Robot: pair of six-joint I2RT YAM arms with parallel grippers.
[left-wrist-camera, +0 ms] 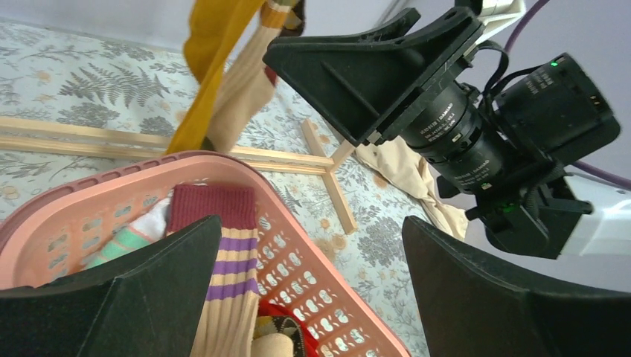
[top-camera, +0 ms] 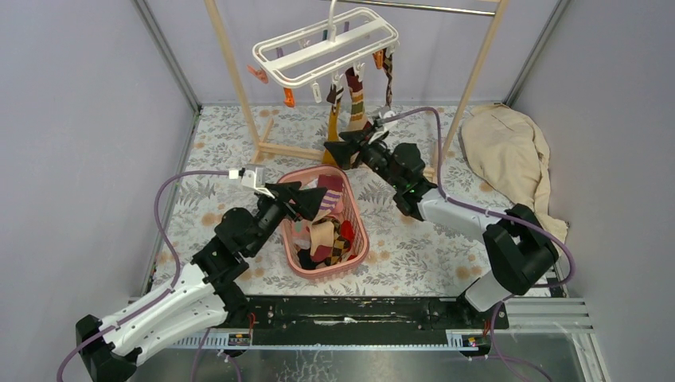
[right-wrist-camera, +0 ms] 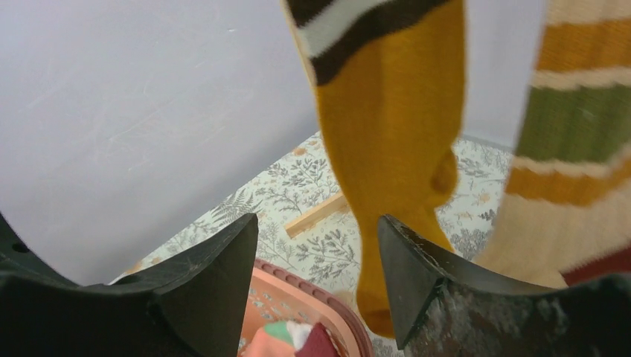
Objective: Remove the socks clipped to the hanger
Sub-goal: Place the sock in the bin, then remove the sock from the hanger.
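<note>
left jaws: released wide, nothing between, above pink basket (top-camera: 364,237) | right jaws: apart, not clenched, mustard sock (right-wrist-camera: 387,149) hanging just beyond them | socks (top-camera: 356,99): several clipped to white hanger (top-camera: 326,48), others in basket | writing: white print on right arm's motor (left-wrist-camera: 446,130), seemingly "DAMIAO", rest illegible

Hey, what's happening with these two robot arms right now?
They are taking socks off the white hanger. The right hand is open just short of the hanging mustard sock, not yet gripping it; a striped sock hangs beside it. The left hand is open and empty over the pink basket, which already holds several others.
</note>
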